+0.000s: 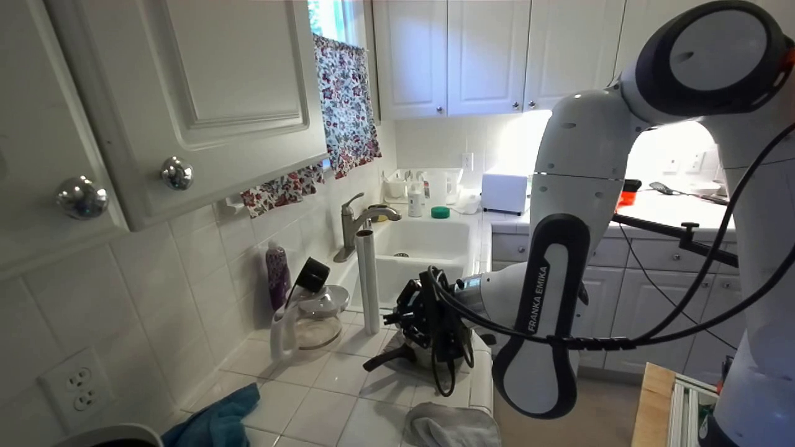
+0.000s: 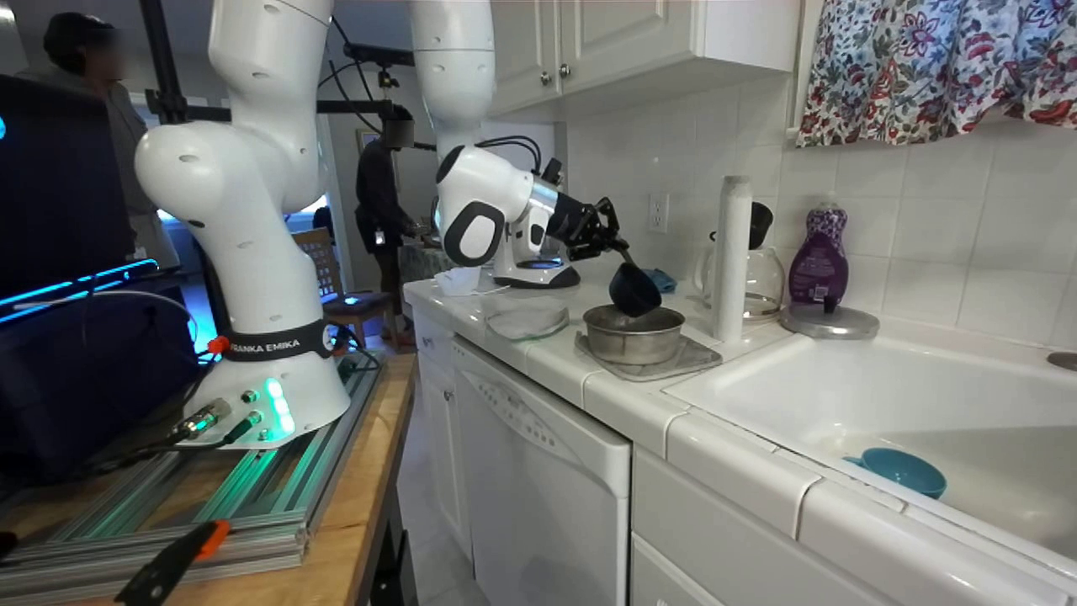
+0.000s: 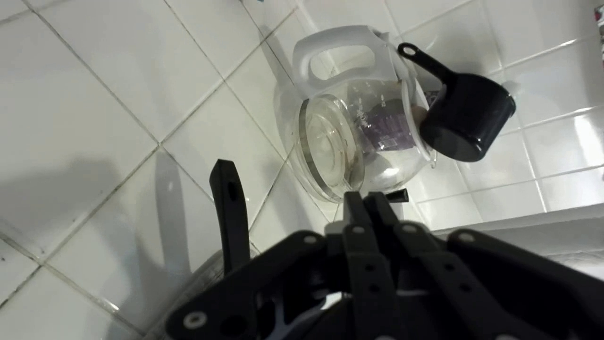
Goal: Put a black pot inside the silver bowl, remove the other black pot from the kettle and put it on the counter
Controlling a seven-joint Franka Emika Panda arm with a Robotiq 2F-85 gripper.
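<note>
My gripper (image 2: 612,238) is shut on the handle of the black pot (image 2: 635,290), which hangs tilted over the open silver bowl (image 2: 633,343). The bowl's handle (image 3: 397,195) sticks out beside my fingertips (image 3: 370,196) in the wrist view. My gripper (image 1: 391,318) hides the black pot and most of the bowl in an exterior view; the bowl's dark handle (image 1: 390,358) shows there and in the wrist view (image 3: 230,212). The other black pot (image 3: 469,118) rests tilted on the mouth of the glass kettle (image 3: 384,127). The white tiled counter (image 1: 310,403) lies below.
A tall white roll (image 2: 734,261) stands between the bowl and the kettle. A purple soap bottle (image 2: 820,252) and a metal lid (image 2: 829,321) are by the sink (image 2: 968,387). A blue towel (image 1: 217,419) and grey cloth (image 1: 452,427) lie on the counter.
</note>
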